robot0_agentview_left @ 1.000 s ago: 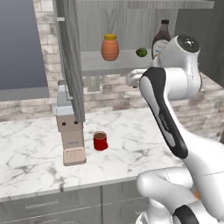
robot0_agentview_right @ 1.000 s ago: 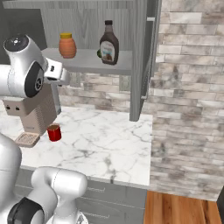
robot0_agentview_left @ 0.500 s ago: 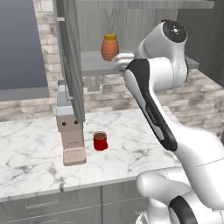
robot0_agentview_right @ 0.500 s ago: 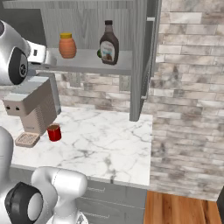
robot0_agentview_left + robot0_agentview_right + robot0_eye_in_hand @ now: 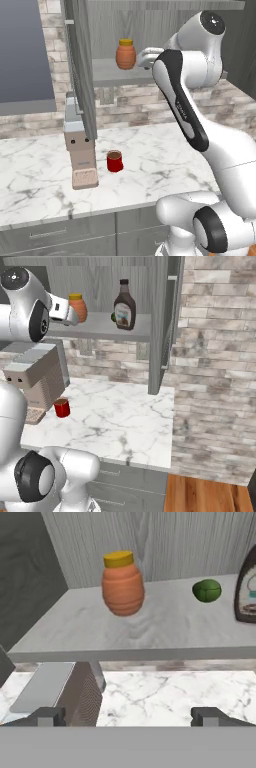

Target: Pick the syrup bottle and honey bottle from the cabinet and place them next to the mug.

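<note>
While our gripper [image 5: 128, 716] hangs in front of the shelf edge with its jaws spread wide and holding nothing, we have open air between the fingertips [image 5: 48, 716] and the honey bottle [image 5: 123, 583], which stands well back on the shelf of the cabinet [image 5: 165, 639]. The shelf's front lip runs straight across the hand view, with bare grey surface before the jar and between it and the small green fruit [image 5: 207, 590]. One syrup bottle [image 5: 124, 305] stands at the shelf's right end, just beside the fruit. The tall cabinet door [image 5: 80, 65] hangs open at the left, its edge toward us, above the coffee machine [image 5: 78, 150].

We count one honey bottle, one syrup bottle, one fruit and one mug [image 5: 114, 161]. The mug is a red cylinder on the counter [image 5: 150, 160], just beside the coffee machine and apart from it.

The jar is squat, ribbed and orange-brown under a yellow lid; the syrup bottle is dark with a narrow neck and pale label. The counter is white veined marble, the wall rough brick, the cabinet grey wood-grain.
</note>
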Tool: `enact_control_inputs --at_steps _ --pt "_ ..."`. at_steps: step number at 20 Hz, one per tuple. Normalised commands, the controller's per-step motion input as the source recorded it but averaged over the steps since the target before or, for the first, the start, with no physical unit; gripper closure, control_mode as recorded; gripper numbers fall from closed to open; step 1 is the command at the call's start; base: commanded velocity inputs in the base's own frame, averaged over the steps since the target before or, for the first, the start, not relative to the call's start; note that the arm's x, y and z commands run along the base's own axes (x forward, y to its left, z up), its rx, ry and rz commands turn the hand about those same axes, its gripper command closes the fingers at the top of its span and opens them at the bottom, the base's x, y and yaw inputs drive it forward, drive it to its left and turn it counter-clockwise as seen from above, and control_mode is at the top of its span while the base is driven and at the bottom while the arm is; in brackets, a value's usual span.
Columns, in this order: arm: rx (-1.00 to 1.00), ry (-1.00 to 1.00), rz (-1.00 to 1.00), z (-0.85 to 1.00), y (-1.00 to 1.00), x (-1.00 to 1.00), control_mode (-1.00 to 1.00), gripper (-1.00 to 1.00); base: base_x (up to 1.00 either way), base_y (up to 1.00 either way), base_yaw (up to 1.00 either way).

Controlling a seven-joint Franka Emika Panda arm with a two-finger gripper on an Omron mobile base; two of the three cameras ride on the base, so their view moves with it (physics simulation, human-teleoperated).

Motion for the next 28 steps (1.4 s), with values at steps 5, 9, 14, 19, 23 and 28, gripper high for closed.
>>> enact_control_inputs --at_steps 5,9,14,19,23,28 --pt "0.00 0.00 0.00 0.00 -0.02 0.51 -1.00 -1.00 0.00 0.00 0.00" --pt "0.00 0.00 0.00 0.00 0.08 0.58 -1.00 -1.00 0.00 0.00 0.00" --pt "0.00 0.00 0.00 0.01 0.09 0.46 -1.00 -1.00 0.00 0.00 0.00" --pt "0.00 0.00 0.00 0.06 0.17 0.24 -1.00 -1.00 0.00 0.00 0.00" --pt "0.00 -0.02 0.00 0.07 0.21 0.26 -1.00 -1.00 0.00 0.00 0.00" --pt "0.00 -0.10 -0.03 0.01 0.08 0.19 -1.00 -1.00 0.00 0.00 0.00"
